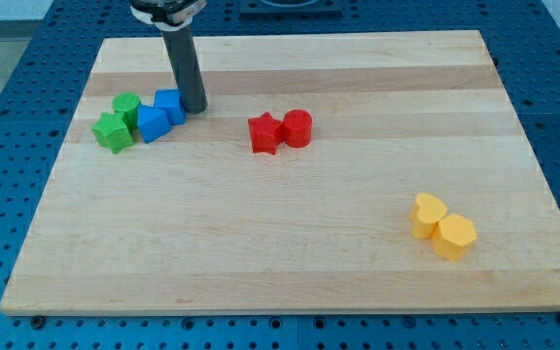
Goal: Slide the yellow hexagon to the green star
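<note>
Counting blocks: two green (pixel 115 123), blue (pixel 159 115), red (pixel 280 130), yellow (pixel 442 227).

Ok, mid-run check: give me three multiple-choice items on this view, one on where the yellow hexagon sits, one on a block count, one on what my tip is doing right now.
1. Where is the yellow hexagon?
A. the view's top left
B. the view's bottom right
C. dead centre

2. How many red blocks are on the board?
A. one
B. two
C. four

3. What is my tip up against?
A. the right side of the blue cube
B. the yellow hexagon
C. nothing, it stands far from every block

Answers:
1 B: the hexagon lies low on the view's right beside another yellow block, far from the green star.
2 B: a red star and a red cylinder sit side by side.
3 A: the rod's end stands right next to the blue cube; actual contact cannot be confirmed.
</note>
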You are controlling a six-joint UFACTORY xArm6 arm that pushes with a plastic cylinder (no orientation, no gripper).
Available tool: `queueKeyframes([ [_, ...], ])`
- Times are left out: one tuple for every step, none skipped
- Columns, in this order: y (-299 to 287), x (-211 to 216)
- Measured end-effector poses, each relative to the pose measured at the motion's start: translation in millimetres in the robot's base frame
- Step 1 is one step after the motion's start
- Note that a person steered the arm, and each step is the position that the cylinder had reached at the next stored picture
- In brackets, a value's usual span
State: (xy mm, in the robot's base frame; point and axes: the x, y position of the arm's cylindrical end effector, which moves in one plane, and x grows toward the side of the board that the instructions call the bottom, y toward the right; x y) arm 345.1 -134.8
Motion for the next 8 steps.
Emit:
queueKeyframes([
  [14,-5],
  [64,-13],
  [118,-13],
  [174,-13],
  [224,-6],
  [249,20],
  [259,46],
  [268,75],
])
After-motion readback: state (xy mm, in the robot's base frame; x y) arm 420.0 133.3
